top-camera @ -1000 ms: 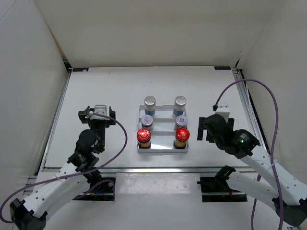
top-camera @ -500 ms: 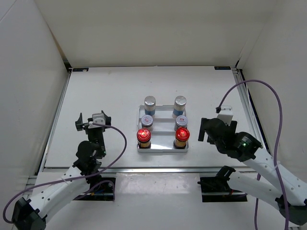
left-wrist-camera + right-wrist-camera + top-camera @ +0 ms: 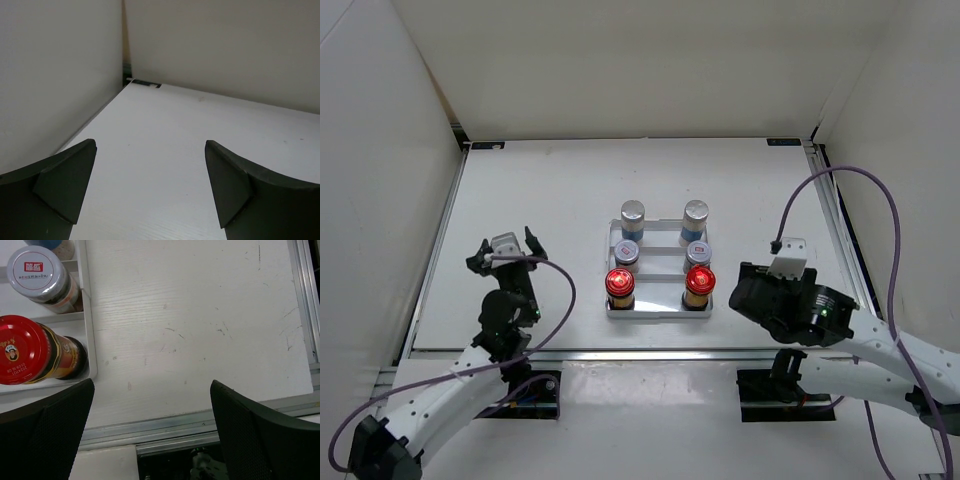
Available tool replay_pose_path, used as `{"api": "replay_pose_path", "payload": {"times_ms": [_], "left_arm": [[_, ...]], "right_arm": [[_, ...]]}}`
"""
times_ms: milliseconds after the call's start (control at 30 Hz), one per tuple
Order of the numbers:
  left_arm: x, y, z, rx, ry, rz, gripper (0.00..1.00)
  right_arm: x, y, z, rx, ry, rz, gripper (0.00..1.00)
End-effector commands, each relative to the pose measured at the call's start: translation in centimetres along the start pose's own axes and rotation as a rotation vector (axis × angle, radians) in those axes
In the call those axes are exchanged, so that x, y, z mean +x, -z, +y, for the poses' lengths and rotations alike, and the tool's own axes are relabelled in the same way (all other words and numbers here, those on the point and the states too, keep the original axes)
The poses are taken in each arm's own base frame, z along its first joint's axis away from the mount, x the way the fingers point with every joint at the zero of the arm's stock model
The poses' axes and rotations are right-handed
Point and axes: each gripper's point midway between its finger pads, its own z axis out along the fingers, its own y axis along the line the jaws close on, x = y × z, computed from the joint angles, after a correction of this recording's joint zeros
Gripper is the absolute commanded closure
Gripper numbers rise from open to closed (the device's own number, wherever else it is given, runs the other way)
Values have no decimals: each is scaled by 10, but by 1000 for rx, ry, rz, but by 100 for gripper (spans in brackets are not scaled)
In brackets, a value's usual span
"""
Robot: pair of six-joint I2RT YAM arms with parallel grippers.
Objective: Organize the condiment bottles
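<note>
The condiment bottles stand in a white stepped tray [image 3: 658,309] at mid-table: two taller silver-capped ones [image 3: 633,213] [image 3: 695,213] at the back, two short ones with labelled lids [image 3: 626,252] [image 3: 698,252] in the middle, two red-capped amber ones [image 3: 619,284] [image 3: 699,280] in front. The right wrist view shows one red-capped bottle [image 3: 27,350] and one short labelled-lid bottle [image 3: 39,274] in the tray [image 3: 86,315]. My left gripper [image 3: 505,253] is open over bare table left of the tray, nothing between its fingers [image 3: 65,182]. My right gripper [image 3: 752,290] is open right of the tray, near the front edge.
White walls enclose the table on three sides. A metal rail [image 3: 200,422] runs along the table's near edge below my right gripper. A purple cable [image 3: 850,180] loops above the right arm. The left wrist view faces the back left corner [image 3: 127,80].
Both arms have drawn back toward their bases. The left gripper moved down and left, away from the tray; the right gripper shifted slightly toward the front edge. The bottles have not moved.
</note>
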Motion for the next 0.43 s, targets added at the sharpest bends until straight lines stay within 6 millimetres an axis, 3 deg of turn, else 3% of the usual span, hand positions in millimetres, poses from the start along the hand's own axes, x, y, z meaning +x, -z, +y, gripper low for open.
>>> {"api": "replay_pose_path", "payload": {"times_ms": [0,33,67,233,400], "left_arm": [[28,-18,11,-138,59,68,0],[50,-27,3,-142,58,119,0],[64,-33,11,-172,31,149,0],[119,-51,10,-159,-71,267,0],[132,-57,18,-155,-25,278,0]], "right_arm": [[-13,6,-17,37,-84,-73,0],[-13,7,-18,31,-92,-76,0],[-13,7,-18,31,-92,-76,0],[-15,9,-21,16,-122,-90,0],[-12,10,-17,-17,-112,-91,0]]}}
